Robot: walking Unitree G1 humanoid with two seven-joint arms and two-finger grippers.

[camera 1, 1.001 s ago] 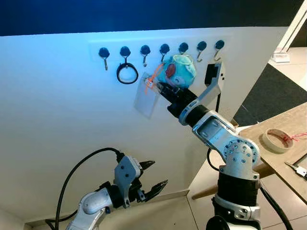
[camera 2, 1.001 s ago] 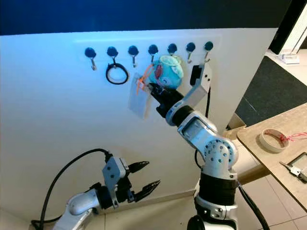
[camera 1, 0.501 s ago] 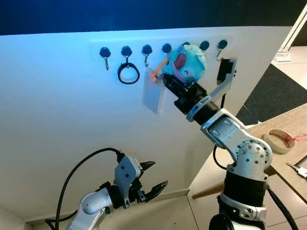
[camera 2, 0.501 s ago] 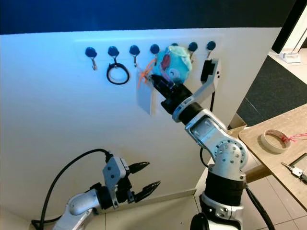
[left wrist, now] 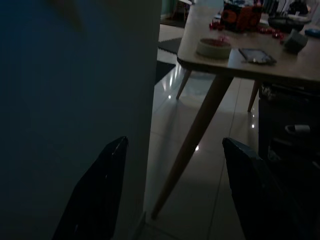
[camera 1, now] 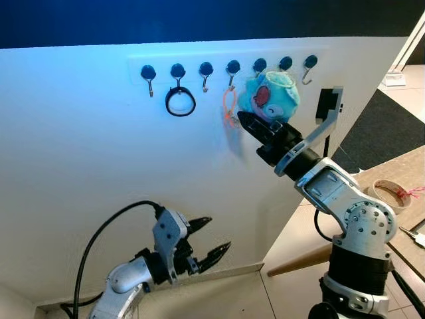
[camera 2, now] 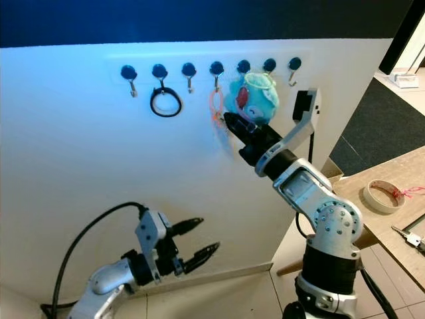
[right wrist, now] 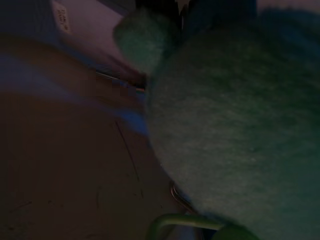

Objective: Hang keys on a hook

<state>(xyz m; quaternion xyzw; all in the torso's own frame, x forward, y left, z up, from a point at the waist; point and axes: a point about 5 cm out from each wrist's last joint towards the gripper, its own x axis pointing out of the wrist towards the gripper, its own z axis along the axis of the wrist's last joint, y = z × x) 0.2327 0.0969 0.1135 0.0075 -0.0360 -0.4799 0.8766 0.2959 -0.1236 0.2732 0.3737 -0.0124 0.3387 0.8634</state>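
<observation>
Up high, right gripper (camera 1: pixel 247 122) grips teal plush keychain (camera 1: pixel 272 95) at hooks (camera 1: pixel 232 69)

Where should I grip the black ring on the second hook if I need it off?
Pinch the ring's free lower arc, approaching straight out from the wall. The loop hangs flat under the hook, so the bottom is likely easiest; then lift it off.

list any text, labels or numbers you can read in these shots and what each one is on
No text can be read.
Small pale tag in the right wrist view: dark marks, too blurred to read.
Blue plush keychain, by the right gripper: a face, no lettering.
Tape roll on the table: no legible print.
</observation>
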